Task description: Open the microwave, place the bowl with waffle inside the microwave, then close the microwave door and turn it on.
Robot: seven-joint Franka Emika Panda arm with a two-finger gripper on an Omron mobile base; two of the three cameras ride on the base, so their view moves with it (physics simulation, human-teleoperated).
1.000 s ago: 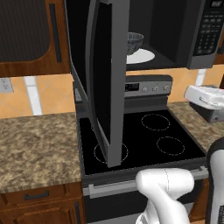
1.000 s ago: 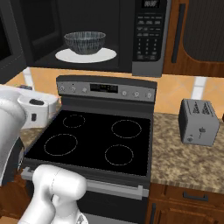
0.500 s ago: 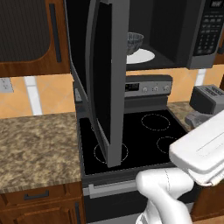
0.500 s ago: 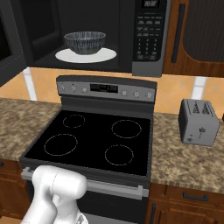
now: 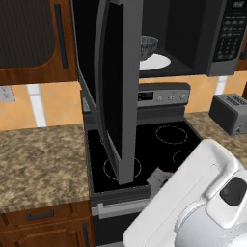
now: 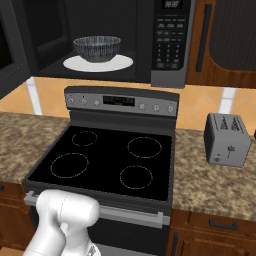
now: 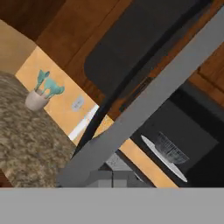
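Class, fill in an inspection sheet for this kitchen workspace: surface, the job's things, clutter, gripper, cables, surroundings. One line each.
Surface: black stove top with four burner rings, bare; speckled counter on both sides.
Job's things: bowl upright on the white turntable inside the microwave; microwave door swung wide open; waffle cannot be made out.
Clutter: grey toaster on the right counter; cup of teal utensils on the counter by the wall.
Gripper: tips hidden in the hand view, state cannot be told.
Cables: nothing seen.
Surroundings: brown wooden cabinets; wall outlet.
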